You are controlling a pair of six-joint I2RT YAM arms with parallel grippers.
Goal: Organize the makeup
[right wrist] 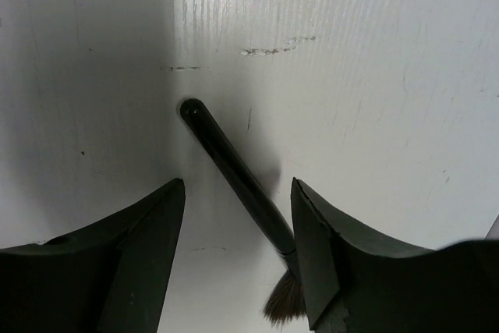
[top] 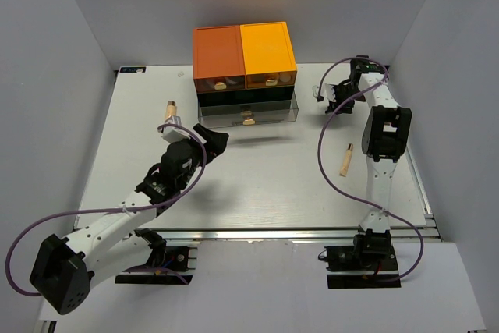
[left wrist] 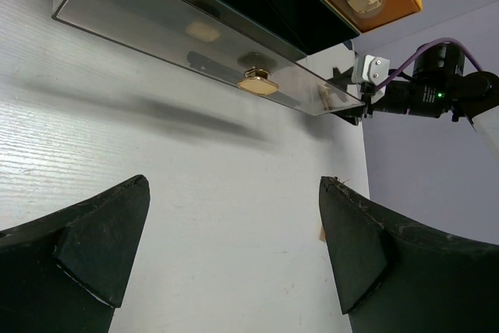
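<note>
A thin black makeup brush [right wrist: 234, 168] lies on the white table, its bristles [right wrist: 284, 302] toward the camera. My right gripper [right wrist: 238, 193] is low over it at the back right [top: 334, 101] and open, one finger on each side of the handle, the ferrule close against the right finger [right wrist: 327, 247]. One beige tube [top: 170, 111] lies left of the drawer box, another [top: 345, 160] on the right. My left gripper [left wrist: 234, 193] is open and holds nothing, hovering just in front of the box [top: 216, 139]. The pulled-out clear drawer [left wrist: 156, 17] holds a pale item [left wrist: 204, 31] and a black stick [left wrist: 210, 62].
The orange-and-dark drawer box [top: 244, 56] stands at the back centre, its bottom clear drawer [top: 247, 117] pulled toward me with a gold knob [left wrist: 258, 82]. Grey walls enclose the table on the left, right and back. The right arm's purple cable [top: 331, 154] loops over the table's right side.
</note>
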